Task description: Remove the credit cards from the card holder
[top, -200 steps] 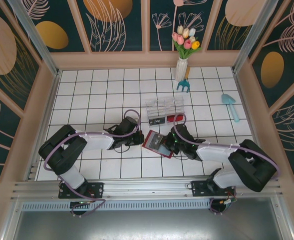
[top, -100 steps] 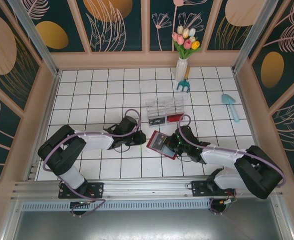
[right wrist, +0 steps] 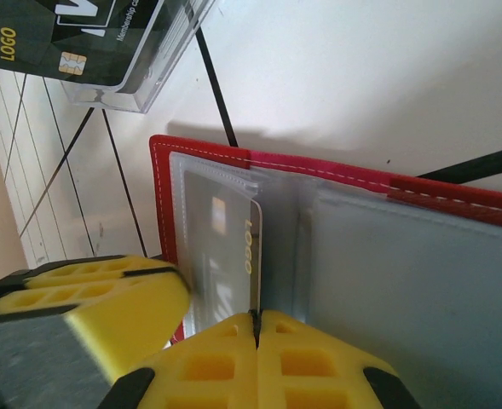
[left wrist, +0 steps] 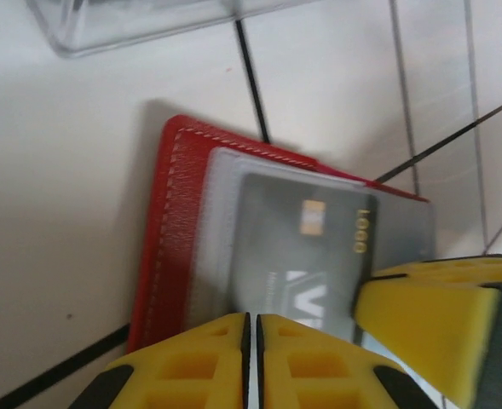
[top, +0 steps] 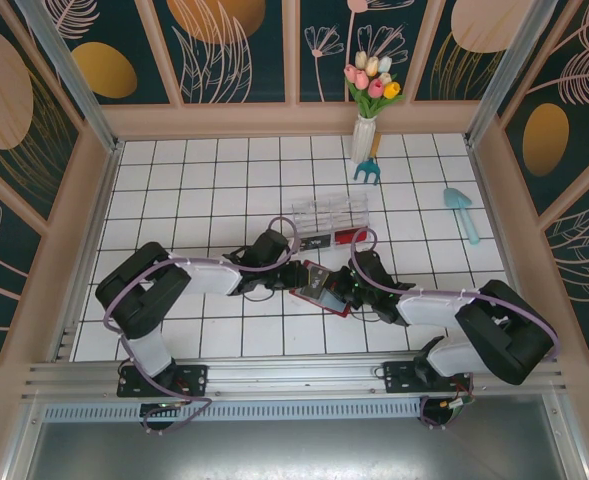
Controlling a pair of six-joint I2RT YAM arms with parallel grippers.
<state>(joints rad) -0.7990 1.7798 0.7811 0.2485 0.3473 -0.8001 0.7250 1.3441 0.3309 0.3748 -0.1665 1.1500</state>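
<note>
Left arm has advanced onto the card holder (top: 319, 285), which lies open just before the clear box (top: 329, 220). Left pincer (left wrist: 251, 341) nearly closed and right pincer (right wrist: 256, 341) closed. Card (left wrist: 302, 256) likely thin, stiff and slick, so pinch its exposed edge.

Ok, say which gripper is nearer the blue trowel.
Right. The right gripper is at the card holder, on the blue trowel side; the left gripper is across it, farther.

We see a white floor (top: 194, 190) with black lines that make squares. A clear plastic box (top: 330, 212) sits near the middle. At one o'clock from it stands a white vase (top: 363, 138) with pink, white and yellow flowers (top: 372, 78). A little blue rake (top: 367, 172) lies just beside the vase. A blue shovel (top: 462, 211) lies at three o'clock from the box, well apart.
</note>
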